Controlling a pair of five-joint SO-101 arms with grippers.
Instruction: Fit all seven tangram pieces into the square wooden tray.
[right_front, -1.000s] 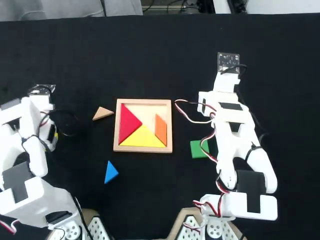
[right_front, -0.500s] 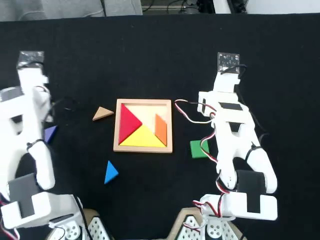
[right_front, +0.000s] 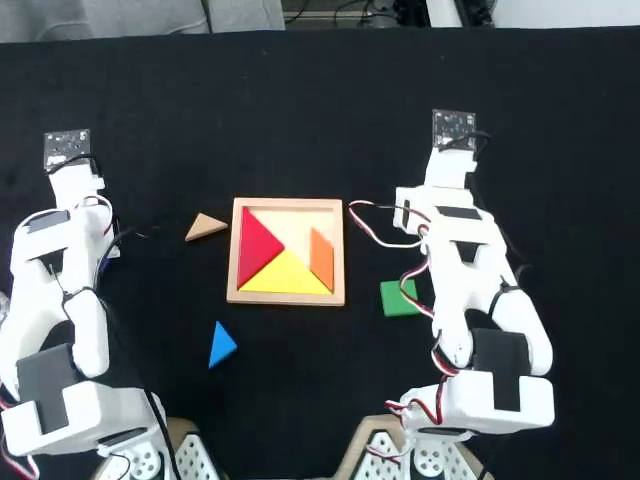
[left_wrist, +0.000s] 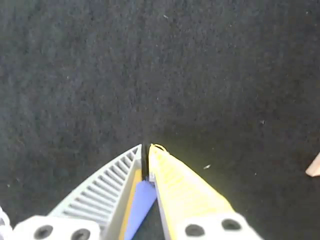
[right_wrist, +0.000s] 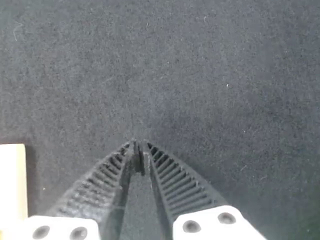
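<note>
So far three pieces sit in the tray (right_front: 286, 296); four remain, the purple piece (left_wrist: 141, 200) clamped in my left gripper (left_wrist: 148, 150), right gripper (right_wrist: 136, 150) closed.

The square wooden tray (right_front: 287, 204) lies flat in the middle of the black surface (right_front: 300, 110), holding a red triangle (right_front: 257, 247) on its left, a yellow triangle (right_front: 286, 274) along its near edge and an orange piece (right_front: 321, 257) on its right, with bare pale wood at the far side. Outside it lie a tan triangle (right_front: 205, 228) just beside the left rim, a blue triangle (right_front: 221, 344) nearer the arm bases and a green square (right_front: 398, 298) near the right rim, partly hidden. A purple piece (left_wrist: 141, 200) sits clamped between the fingers of the left end effector (left_wrist: 146, 150)
</note>
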